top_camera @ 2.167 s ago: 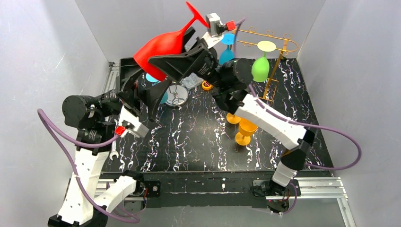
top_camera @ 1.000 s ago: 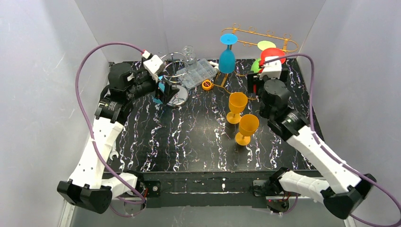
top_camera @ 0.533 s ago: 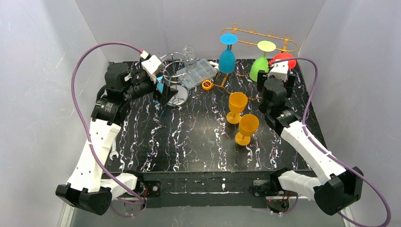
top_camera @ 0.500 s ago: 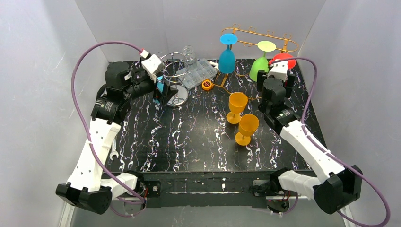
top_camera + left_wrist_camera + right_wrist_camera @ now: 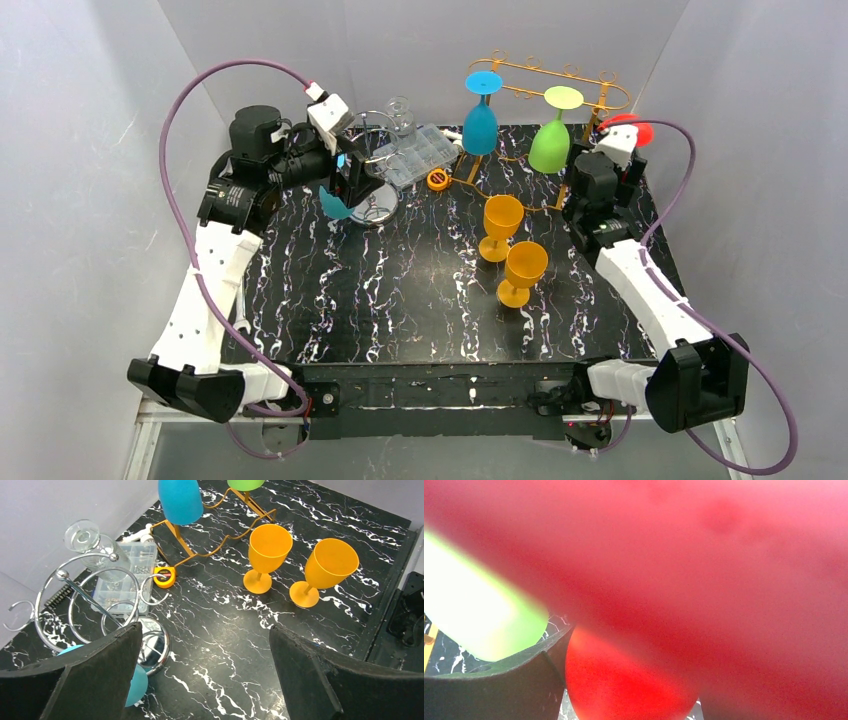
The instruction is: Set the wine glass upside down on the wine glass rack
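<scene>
Just beside the gold rack's (image 5: 573, 178) far end, the right gripper (image 5: 612, 152) clamps the red wine glass (image 5: 640, 131), foot up, a green glass (image 5: 549, 148) hanging to its left, while the left gripper (image 5: 205, 632) gapes wide, holding nothing.

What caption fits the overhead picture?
Right gripper holds a red glass beside the gold rack, where a blue glass and a green glass hang upside down; two orange goblets stand nearby.
</scene>
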